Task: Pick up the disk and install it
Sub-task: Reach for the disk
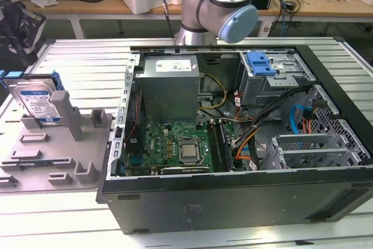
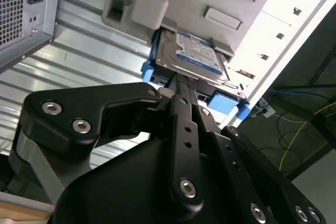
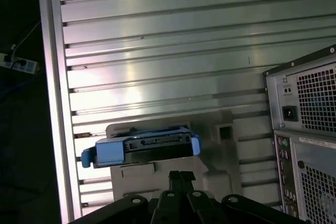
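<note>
1. We start with the disk (image 1: 38,102). It stands on its edge in a grey holder (image 1: 58,150), tilted a little, with its white-and-blue label facing us in the exterior view and its blue frame showing along the edges.
2. In the second wrist view the disk (image 2: 197,56) shows its label face, with the blue frame clips sticking out at the corners. In the first wrist view the disk (image 3: 152,145) shows us its thin edge.
3. The holder (image 3: 136,174) sits on the slatted metal table (image 1: 81,56), close to the table edge on the exterior view's left. One of its upright posts rises just beside the disk.
4. Now the gripper (image 2: 181,83). Its black fingers lie together with nothing between them, and they point toward the disk. In the first wrist view the gripper (image 3: 181,173) sits over the holder, apart from the disk, and we see no contact.
5. The arm (image 1: 224,4) rises at the far edge of the table, behind the open computer case (image 1: 233,202).
6. The case lies on its side and fills the table from the middle to the edge on the exterior view's right. Its rear panel (image 3: 310,129) is beside the holder in the first wrist view.
7. Inside the case we pick out the green motherboard (image 1: 175,144), the grey power supply (image 1: 169,86) and a metal drive cage (image 1: 274,86) at the far corner. A blue latch (image 1: 260,63) lies on top of the cage.
</note>
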Controlling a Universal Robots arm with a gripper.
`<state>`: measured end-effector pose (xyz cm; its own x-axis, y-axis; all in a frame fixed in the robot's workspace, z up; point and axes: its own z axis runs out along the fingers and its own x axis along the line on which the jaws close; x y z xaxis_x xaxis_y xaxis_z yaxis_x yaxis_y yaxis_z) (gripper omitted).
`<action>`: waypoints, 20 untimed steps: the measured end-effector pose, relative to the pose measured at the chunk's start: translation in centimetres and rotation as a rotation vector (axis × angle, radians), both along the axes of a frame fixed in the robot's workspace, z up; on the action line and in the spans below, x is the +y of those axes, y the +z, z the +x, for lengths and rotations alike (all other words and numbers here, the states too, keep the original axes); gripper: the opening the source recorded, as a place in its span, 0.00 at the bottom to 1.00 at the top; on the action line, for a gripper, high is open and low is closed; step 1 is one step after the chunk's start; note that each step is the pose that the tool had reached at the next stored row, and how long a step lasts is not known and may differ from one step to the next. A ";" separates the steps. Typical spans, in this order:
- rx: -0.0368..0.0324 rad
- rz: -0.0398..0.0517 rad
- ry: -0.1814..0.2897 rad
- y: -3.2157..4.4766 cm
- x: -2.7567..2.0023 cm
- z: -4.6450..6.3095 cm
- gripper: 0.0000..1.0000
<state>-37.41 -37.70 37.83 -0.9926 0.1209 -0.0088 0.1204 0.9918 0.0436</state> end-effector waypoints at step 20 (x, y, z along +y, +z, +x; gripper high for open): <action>0.0001 -0.0006 -0.003 -0.27 1.70 -3.8 0.11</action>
